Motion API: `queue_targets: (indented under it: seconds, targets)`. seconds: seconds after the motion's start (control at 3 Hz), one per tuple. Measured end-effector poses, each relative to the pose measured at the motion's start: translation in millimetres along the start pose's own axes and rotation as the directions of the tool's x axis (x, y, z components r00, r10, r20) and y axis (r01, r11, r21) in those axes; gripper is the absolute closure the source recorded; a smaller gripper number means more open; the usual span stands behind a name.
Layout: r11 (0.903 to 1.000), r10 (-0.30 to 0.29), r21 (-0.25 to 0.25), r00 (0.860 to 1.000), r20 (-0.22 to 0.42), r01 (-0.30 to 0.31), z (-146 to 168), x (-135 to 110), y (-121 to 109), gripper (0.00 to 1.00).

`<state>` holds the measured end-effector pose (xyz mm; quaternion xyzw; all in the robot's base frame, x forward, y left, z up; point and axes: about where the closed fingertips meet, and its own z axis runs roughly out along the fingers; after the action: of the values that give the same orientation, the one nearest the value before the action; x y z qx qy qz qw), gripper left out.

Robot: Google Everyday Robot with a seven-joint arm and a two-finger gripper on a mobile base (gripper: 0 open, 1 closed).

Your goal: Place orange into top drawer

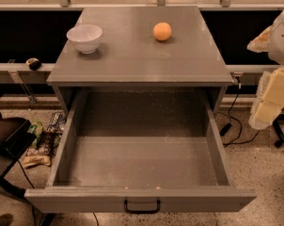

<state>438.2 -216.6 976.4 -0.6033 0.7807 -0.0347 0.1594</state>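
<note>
The orange (162,31) sits on the grey cabinet top (137,60), toward the back right. The top drawer (142,199) is pulled fully open below it, with a speckled grey floor (142,159), nothing inside, and a small black handle (142,207) on the front panel. My gripper (263,117) hangs at the right edge of the view on the cream-coloured arm (278,86), beside the cabinet's right side, well right of and below the orange. It holds nothing that I can see.
A white bowl (84,37) stands on the cabinet top at the back left. Snack bags (38,145) lie on the floor to the left, next to a black object (8,135). Cables (233,126) run over the floor to the right.
</note>
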Motion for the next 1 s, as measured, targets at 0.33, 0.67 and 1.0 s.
queue_targets:
  seconds: [0.33, 0.67, 1.0]
  targets:
    - [1.0000, 0.002, 0.004, 1.000, 0.004, -0.002, 1, 0, -1, 0.00]
    - [0.9978, 0.024, 0.061, 0.998, 0.057, -0.027, 9, 4, -13, 0.00]
    - [0.9885, 0.059, 0.127, 0.983, 0.172, -0.082, 30, 2, -69, 0.00]
